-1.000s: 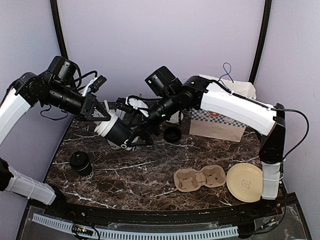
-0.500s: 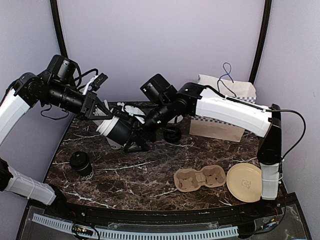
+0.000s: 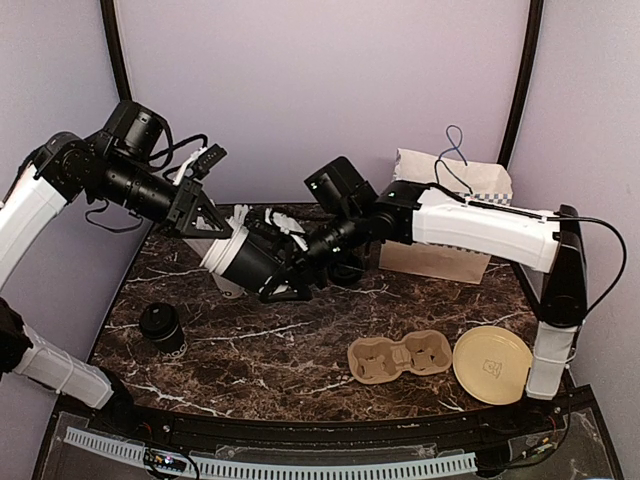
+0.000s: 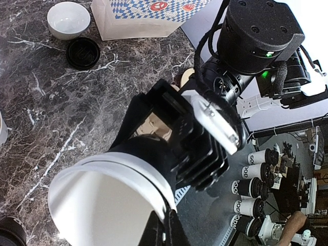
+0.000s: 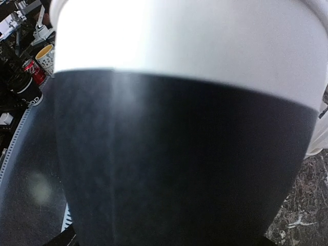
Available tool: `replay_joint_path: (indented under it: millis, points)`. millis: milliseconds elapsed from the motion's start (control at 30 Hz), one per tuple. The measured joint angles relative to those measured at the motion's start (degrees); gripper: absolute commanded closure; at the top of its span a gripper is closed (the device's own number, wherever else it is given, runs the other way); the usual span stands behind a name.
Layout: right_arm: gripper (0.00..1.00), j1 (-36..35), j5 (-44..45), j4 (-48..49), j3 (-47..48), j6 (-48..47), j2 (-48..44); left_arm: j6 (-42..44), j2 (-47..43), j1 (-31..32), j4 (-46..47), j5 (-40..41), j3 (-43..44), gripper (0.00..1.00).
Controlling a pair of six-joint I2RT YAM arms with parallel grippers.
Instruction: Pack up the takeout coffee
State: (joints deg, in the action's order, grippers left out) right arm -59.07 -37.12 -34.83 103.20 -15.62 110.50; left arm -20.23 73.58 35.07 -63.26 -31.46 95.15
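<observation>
Right wrist: tapered matte-black paper cup [image 5: 179, 164], smooth white band.

Left arm [image 3: 35, 210]: white shells, black cylindrical joints, black cables [image 3: 180, 152] looping at the wrist. Right arm [image 3: 480, 225]: same white-and-black build, a thin black cable [image 3: 610, 250] hanging past the elbow, a green light [image 4: 266, 52] glowing on its wrist housing.

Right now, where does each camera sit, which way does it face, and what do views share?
Top external: above and behind the robot, facing down the table; left arm and right arm show.
Left wrist: looks down into the tilted cup; left fingers at the bottom edge, right fingers beyond.
Right wrist: pressed close to that cup's black wall; its own fingers barely show.
All three share the cup.
</observation>
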Motion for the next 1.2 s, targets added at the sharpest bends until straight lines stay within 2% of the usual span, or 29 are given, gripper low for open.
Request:
replay_joint_path:
  millis: [300,500,633,833,1033,1200]
  points:
    - [0.35,4.0,-2.4,10.3,-10.8,-3.0,-7.8,1.4,6.2,1.4,-6.1,1.7,11.8,1.0]
    - [0.36,6.7,-1.7,-2.3,-19.3,-8.0,-8.2,1.6,3.7,-1.2,-8.8,7.1,16.7,1.0]
    - [0.36,7.1,-1.9,-6.7,-21.2,-9.5,-8.0,1.7,1.9,-1.2,-9.0,9.6,17.6,1.0]
    - [0.36,9.1,-3.8,-9.6,-21.5,-10.7,-10.0,2.8,1.7,-0.6,-10.3,15.2,11.4,1.0]
    - [0.35,16.3,-8.1,-12.2,-20.7,-10.8,-15.8,3.1,4.9,8.0,-9.7,21.9,1.2,1.0]
    - [0.35,22.3,-12.1,-11.5,-17.6,-9.1,-17.1,5.1,10.5,19.8,-5.6,29.0,-2.0,1.0]
